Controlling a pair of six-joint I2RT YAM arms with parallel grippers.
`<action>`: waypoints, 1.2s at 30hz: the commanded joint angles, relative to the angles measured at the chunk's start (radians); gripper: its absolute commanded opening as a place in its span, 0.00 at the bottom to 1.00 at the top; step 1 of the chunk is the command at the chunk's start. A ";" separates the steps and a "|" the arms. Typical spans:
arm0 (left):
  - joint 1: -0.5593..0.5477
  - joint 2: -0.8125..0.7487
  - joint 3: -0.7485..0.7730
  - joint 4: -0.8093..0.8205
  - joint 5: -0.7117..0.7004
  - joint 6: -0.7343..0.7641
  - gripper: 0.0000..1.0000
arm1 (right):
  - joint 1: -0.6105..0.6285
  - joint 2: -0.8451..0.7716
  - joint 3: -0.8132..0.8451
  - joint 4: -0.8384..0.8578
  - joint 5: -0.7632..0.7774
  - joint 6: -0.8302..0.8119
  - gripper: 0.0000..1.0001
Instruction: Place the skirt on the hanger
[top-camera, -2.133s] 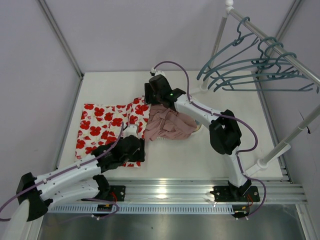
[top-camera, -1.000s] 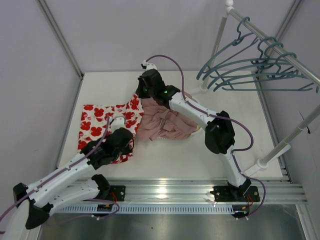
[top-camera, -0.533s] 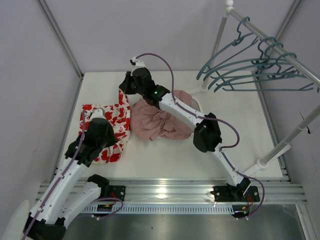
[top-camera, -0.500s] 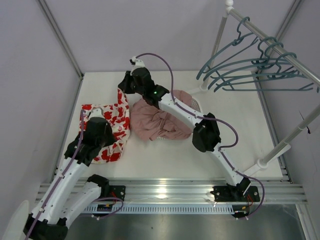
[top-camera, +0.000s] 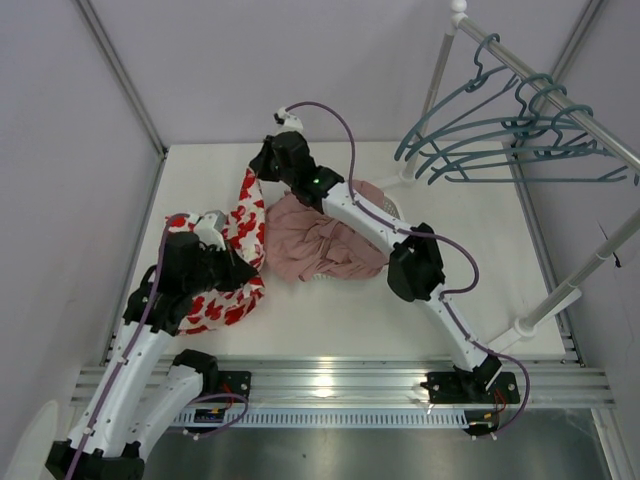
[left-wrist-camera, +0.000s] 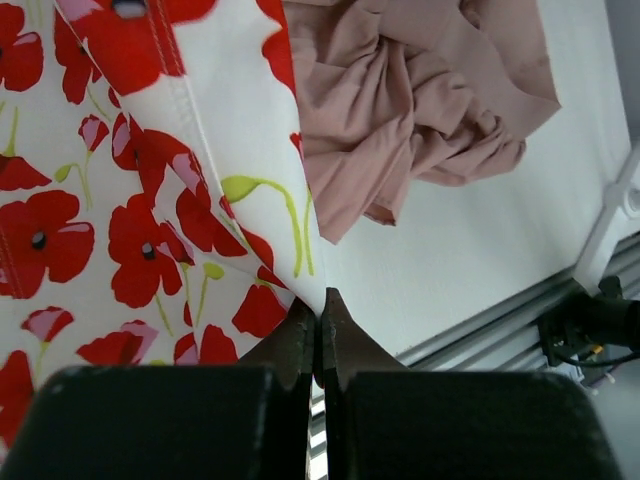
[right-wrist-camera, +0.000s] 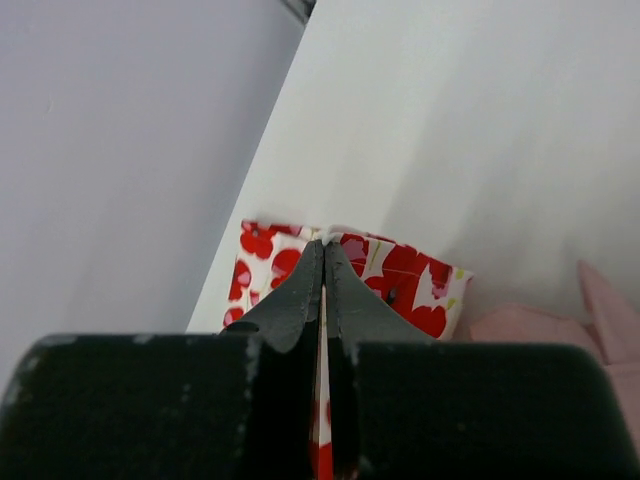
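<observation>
The skirt (top-camera: 238, 225), white with red poppies, is held up off the table's left side between my two grippers. My left gripper (top-camera: 243, 277) is shut on its near edge, and the left wrist view shows the printed cloth (left-wrist-camera: 130, 200) pinched at the fingertips (left-wrist-camera: 321, 300). At the back, my right gripper (top-camera: 259, 176) is shut on the far edge, with a fold of skirt (right-wrist-camera: 400, 275) running through its closed jaws (right-wrist-camera: 324, 243). Several teal-grey hangers (top-camera: 500, 135) hang on the rail at the back right, far from both grippers.
A crumpled dusty-pink garment (top-camera: 320, 245) lies mid-table right of the skirt, also visible in the left wrist view (left-wrist-camera: 420, 110) and the right wrist view (right-wrist-camera: 600, 330). The clothes rail (top-camera: 560, 95) and its stand (top-camera: 560, 295) occupy the right side. Walls close the left and back.
The skirt has been gathered from flat on the table into a raised, bunched band. Over the last half second the left gripper swung right and the right gripper shifted slightly right.
</observation>
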 joint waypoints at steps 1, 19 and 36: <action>0.001 -0.008 0.017 0.038 0.097 0.003 0.00 | -0.022 -0.104 0.019 0.026 0.061 -0.018 0.00; 0.377 -0.026 -0.026 -0.134 -0.235 -0.164 0.00 | 0.069 0.150 0.174 0.280 -0.137 0.031 0.00; 0.475 -0.002 0.048 -0.309 -0.608 -0.268 0.04 | 0.164 0.295 0.239 0.521 -0.058 0.177 0.00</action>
